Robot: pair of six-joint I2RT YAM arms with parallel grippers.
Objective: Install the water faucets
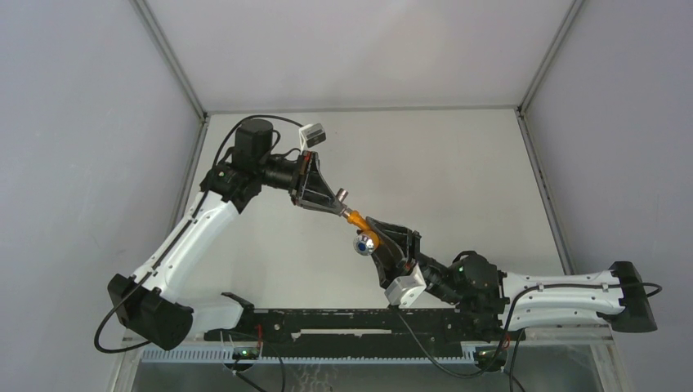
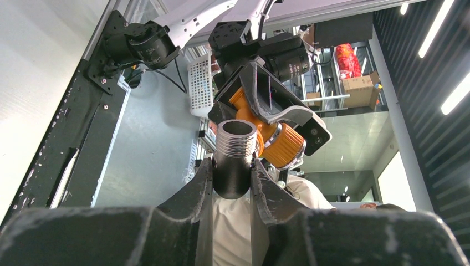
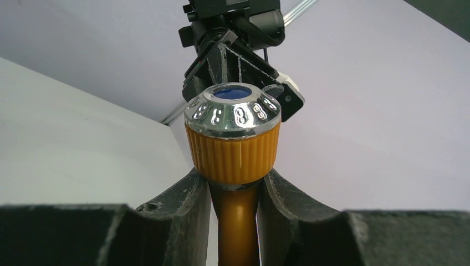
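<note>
Starting at the left gripper [image 2: 233,169], we find its jaws clamped on the dark lower half of the grey fitting [image 2: 235,144]. The right gripper [image 3: 235,185] is closed on the stem of the orange tap body [image 3: 233,158], just under the ribbed knob. Both parts hang in mid-air over the middle of the table [image 1: 458,180], with nothing under them.

The fitting's long axis runs across the left fingers. Its open threaded mouth faces back toward that wrist's camera, not at the tap body just beyond it. We cannot tell whether the two touch. The gripped stem runs across the right fingers, leftward and nearward, with the silvery round end [image 3: 233,111] facing outward.

We judge cross-threading the main risk. The two axes do not look fully in line, and a push or twist at this angle could jam the threads. A second risk is slip. Each part is held on a smooth, narrow section, so turning force could rotate it in the pads or pop it free, and it would drop to the table.
</note>
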